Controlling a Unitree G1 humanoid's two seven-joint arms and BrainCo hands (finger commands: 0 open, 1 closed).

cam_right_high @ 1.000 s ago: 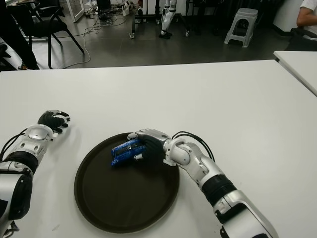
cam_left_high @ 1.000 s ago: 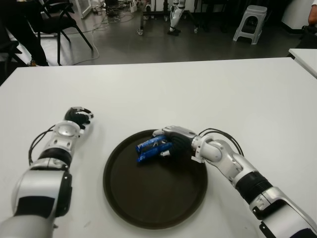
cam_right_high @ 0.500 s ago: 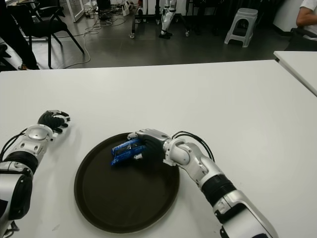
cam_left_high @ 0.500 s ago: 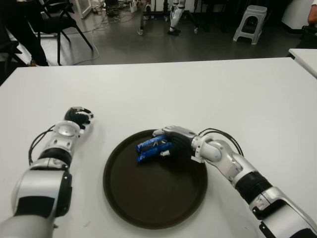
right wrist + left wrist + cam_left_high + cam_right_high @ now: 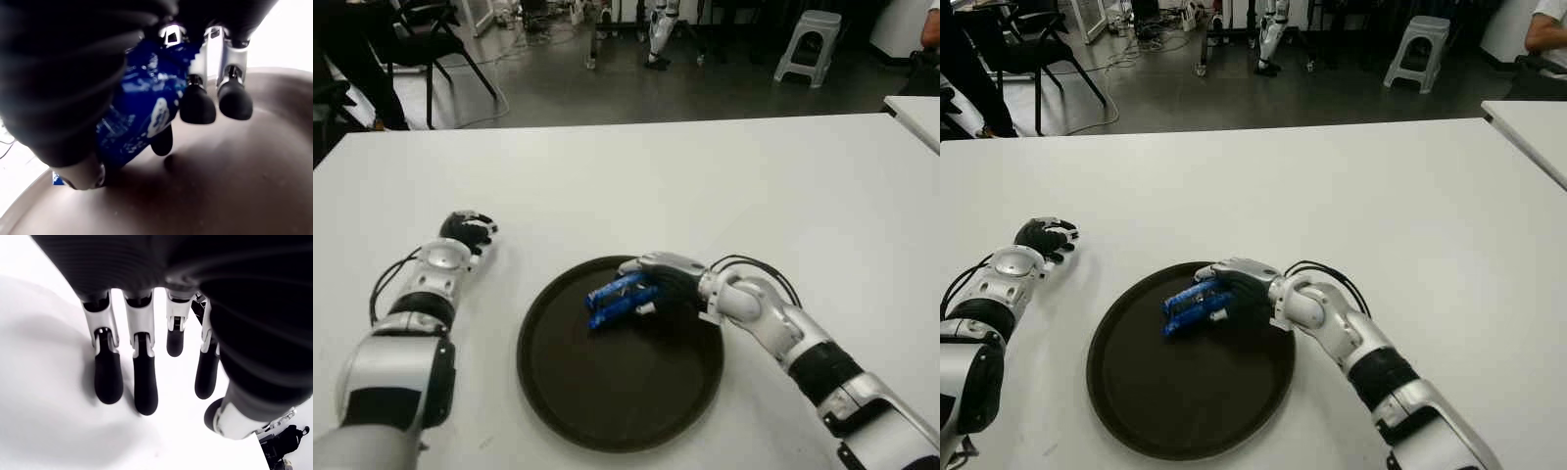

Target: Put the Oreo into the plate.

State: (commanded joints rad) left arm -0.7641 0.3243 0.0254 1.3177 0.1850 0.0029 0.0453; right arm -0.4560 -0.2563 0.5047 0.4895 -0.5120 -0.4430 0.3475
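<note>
right hand: fingers curled round Oreo | Oreo: in that grasp, over plate far part, long axis sticking out past fingertips toward robot's left | left hand: well off, fingers relaxed, holding nothing

This looks like a robotics lab or workshop. A large white table fills the near scene, and a second white table shows at the far right. Beyond them lies a grey floor with loose cables, a black chair at far left, a grey plastic stool at far right, and the legs of another robot.
</note>
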